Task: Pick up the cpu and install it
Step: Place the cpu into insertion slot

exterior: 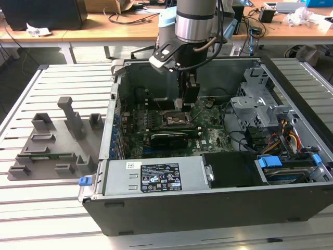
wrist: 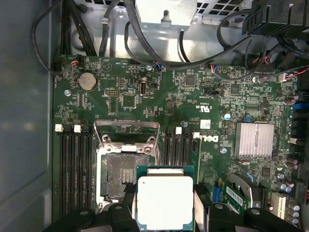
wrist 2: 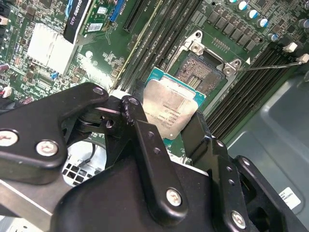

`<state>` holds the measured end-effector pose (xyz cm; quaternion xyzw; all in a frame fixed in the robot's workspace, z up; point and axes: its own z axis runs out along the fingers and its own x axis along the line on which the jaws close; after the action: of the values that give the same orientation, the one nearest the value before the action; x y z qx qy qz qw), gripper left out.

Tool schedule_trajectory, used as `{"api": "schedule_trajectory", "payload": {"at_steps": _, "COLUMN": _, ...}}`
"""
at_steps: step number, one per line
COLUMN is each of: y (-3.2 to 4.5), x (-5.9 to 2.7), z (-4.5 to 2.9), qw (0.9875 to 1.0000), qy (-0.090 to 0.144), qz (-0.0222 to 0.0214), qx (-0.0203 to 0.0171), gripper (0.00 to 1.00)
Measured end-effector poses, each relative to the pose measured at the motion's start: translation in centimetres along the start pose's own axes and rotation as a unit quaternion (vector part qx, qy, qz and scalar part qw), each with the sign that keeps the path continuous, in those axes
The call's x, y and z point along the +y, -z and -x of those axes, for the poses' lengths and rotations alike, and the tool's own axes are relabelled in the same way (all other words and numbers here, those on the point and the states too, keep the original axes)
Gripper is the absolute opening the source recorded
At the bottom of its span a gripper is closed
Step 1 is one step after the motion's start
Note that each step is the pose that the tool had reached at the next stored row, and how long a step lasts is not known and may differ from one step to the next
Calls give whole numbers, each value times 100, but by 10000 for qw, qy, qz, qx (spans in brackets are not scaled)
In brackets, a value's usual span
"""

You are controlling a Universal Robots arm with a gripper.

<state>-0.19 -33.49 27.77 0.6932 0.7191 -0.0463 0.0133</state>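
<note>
Silvery-grey cpu (wrist 2: 173, 108) gripped flat in the half-open gripper (wrist 2: 166, 123), poised over the open socket (wrist 2: 199, 70) inside the case.
Black fingers (wrist 2: 140, 126) pinch two opposite edges, probably to keep the chip level and its underside free. In the first wrist view it overlaps one corner of the socket and is not yet seated. The raised retention frame (wrist: 126, 131) leaves the socket bare. Memory slots (wrist: 75, 164) flank it, a black expansion card (exterior: 169, 138) lies near, and the computer case (exterior: 208, 211) walls hem in the arm. A grey holder tray (exterior: 52, 140) sits outside, on the exterior view's left.
</note>
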Motion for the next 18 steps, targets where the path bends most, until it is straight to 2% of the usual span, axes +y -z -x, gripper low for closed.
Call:
{"api": "schedule_trajectory", "payload": {"at_steps": 5, "y": -7, "x": 0, "z": 0, "qw": 10000, "qy": 0, "qz": -1, "qx": -21, "gripper": 55}}
{"api": "schedule_trajectory", "payload": {"at_steps": 18, "y": -7, "x": 0, "z": -1, "qw": 10000, "qy": -1, "qz": -1, "qx": -21, "gripper": 55}}
